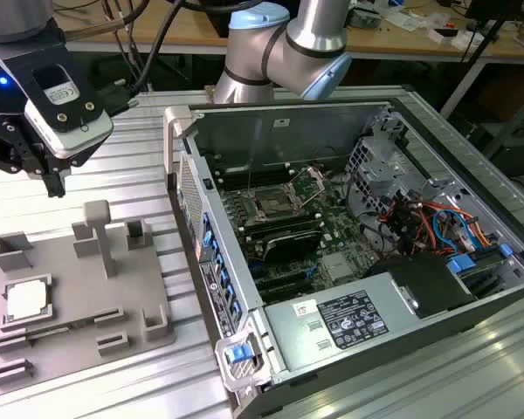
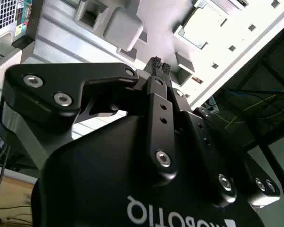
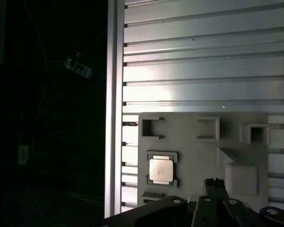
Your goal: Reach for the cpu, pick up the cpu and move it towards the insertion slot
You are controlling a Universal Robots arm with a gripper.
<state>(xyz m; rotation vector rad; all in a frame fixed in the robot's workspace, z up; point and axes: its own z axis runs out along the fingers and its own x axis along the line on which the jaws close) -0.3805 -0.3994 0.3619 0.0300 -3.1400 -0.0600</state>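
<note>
Claw (image 1: 56,182) closed and empty, the cpu (image 1: 26,301) well below it in a grey tray (image 1: 87,292).
It looks light, stiff and probably fragile underneath; opposite rim edges offer the safest hold.

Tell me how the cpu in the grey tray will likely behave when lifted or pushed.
The cpu is a flat square, so it probably stays stiff and cannot roll. Its shiny metal top may be slippery. It lies between raised edges of the grey tray, so a push would likely stop there.
</note>
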